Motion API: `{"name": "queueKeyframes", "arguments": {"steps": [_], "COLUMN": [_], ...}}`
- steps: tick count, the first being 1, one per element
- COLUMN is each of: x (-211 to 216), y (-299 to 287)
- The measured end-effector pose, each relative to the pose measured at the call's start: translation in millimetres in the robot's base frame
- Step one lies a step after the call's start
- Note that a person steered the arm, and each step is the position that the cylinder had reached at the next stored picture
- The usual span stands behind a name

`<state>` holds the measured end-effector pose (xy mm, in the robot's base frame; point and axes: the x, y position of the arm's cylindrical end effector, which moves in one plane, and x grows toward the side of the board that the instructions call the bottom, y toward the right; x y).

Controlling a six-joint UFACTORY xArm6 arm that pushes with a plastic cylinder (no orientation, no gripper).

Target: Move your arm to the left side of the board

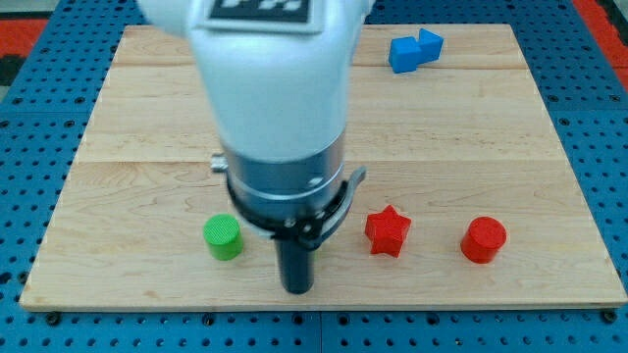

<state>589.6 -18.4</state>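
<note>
My tip (296, 288) touches the wooden board (147, 127) near its bottom edge, a little left of centre. A green cylinder (223, 236) stands just to the tip's left, apart from it. A red star block (388, 231) lies to the tip's right, and a red cylinder (484, 239) stands further right. A blue block (414, 49) of angular shape lies near the view's top right. The white arm body (270, 88) hides the board's upper middle.
The board sits on a blue perforated table (29, 176) that surrounds it on all sides. A red patch (25, 34) shows in the view's top left corner.
</note>
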Motion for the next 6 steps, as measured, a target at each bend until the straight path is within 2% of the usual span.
{"name": "queueKeyframes", "arguments": {"steps": [1,2,3,4,5,6], "x": [-7,10,29,27,-24,-85], "y": [-5,-5,-45,-176,-245,-245]}}
